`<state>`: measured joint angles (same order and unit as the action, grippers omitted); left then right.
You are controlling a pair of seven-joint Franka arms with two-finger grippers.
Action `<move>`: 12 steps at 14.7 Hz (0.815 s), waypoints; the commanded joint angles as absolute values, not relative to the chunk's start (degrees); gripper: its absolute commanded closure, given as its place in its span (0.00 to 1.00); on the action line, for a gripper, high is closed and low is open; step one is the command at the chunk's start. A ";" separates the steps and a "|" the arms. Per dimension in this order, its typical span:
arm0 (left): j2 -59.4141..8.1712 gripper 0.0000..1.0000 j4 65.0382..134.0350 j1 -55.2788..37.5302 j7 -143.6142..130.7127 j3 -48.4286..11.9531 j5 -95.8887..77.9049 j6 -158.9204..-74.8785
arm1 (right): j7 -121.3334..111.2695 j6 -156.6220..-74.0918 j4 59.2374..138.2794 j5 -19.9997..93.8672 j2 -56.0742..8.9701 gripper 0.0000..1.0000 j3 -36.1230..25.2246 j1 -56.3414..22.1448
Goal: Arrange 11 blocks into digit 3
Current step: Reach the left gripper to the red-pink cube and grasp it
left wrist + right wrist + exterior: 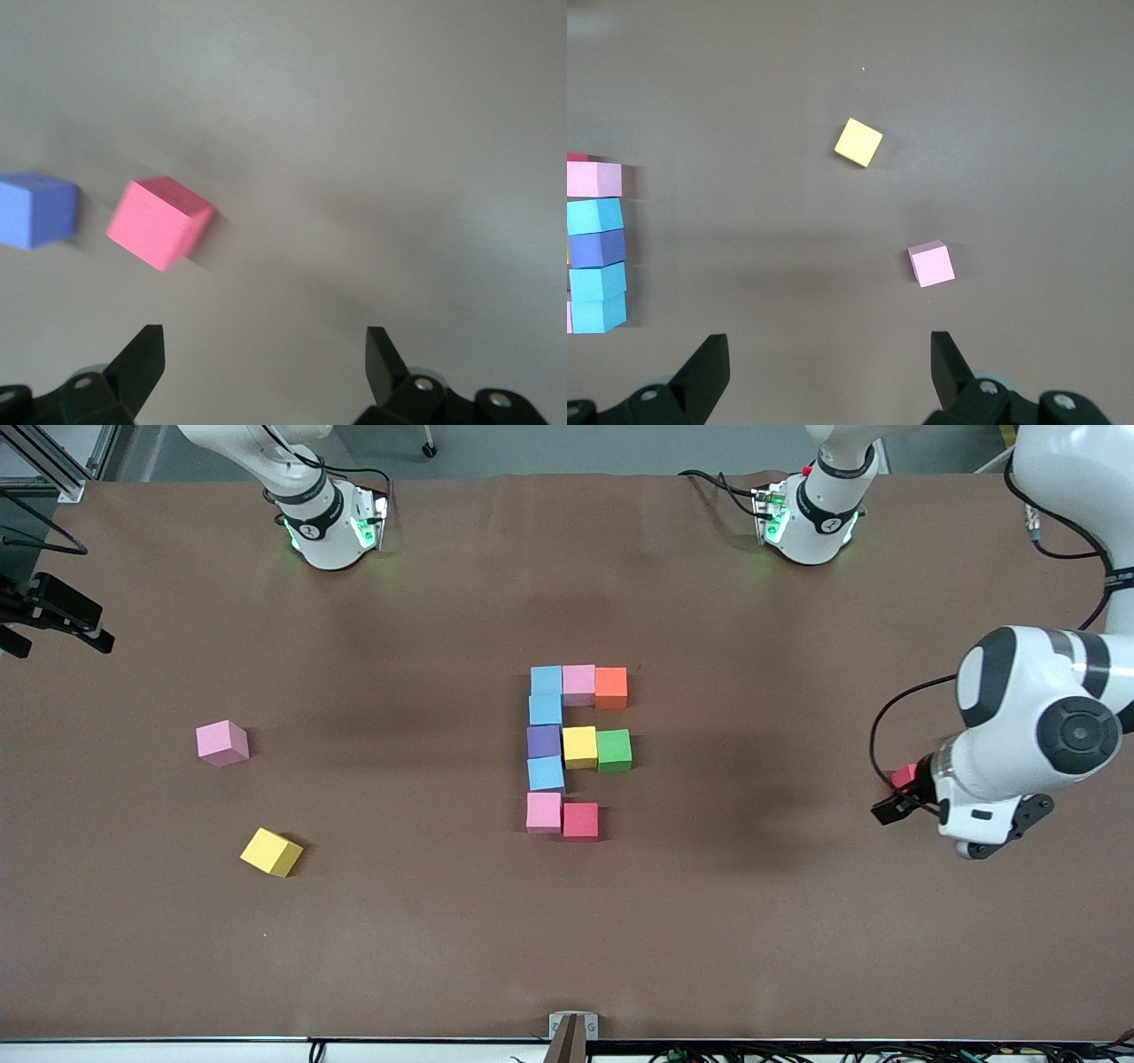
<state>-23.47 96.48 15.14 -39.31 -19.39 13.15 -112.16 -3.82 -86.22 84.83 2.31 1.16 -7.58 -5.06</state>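
The digit figure [567, 748] lies mid-table: a column of light blue, light blue, purple [543, 740], light blue and pink cubes, with pink and orange [611, 686], yellow and green [614, 749], and one red cube [580, 821] as bars. My left gripper [893, 804] is open and well above the left arm's end of the table. A loose red cube [904, 776] lies just ahead of its fingertips, not between them; it also shows in the left wrist view [159, 221]. My right gripper [830, 354] is open and empty, high over the table, at the left edge of the front view.
A loose pink cube [221, 742] and a loose yellow cube [271, 852] lie toward the right arm's end; both show in the right wrist view, pink [931, 264] and yellow [858, 142]. A blue cube [35, 208] lies beside the red one in the left wrist view.
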 commanded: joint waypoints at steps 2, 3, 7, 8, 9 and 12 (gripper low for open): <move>-20.39 0.00 105.54 20.55 -29.82 -19.78 12.83 -118.81 | -3.60 -85.87 85.08 1.58 1.58 0.00 -7.65 -5.71; -20.91 0.00 106.60 21.96 -27.79 -19.78 12.83 -120.74 | -3.60 -85.87 85.08 1.58 1.67 0.00 -7.65 -5.63; -23.81 0.00 110.21 26.53 -17.69 -19.69 12.83 -129.54 | -3.60 -85.87 84.99 1.58 1.67 0.00 -7.65 -5.54; -24.86 0.00 110.13 27.41 -15.06 -19.69 12.83 -130.42 | -3.60 -85.87 84.99 1.58 1.67 0.00 -7.65 -5.54; -25.92 0.00 110.21 27.94 -12.25 -19.60 12.83 -131.73 | -3.60 -85.87 85.08 1.58 1.67 0.00 -7.65 -5.54; -28.21 0.00 110.13 29.53 -9.85 -19.60 12.83 -133.86 | -3.60 -85.87 84.99 1.58 1.67 0.00 -7.73 -5.54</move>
<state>-27.40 109.89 28.81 -11.78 -19.27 13.15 -132.32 -3.82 -86.21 84.83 2.31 1.16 -7.56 -5.16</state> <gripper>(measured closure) 0.000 0.000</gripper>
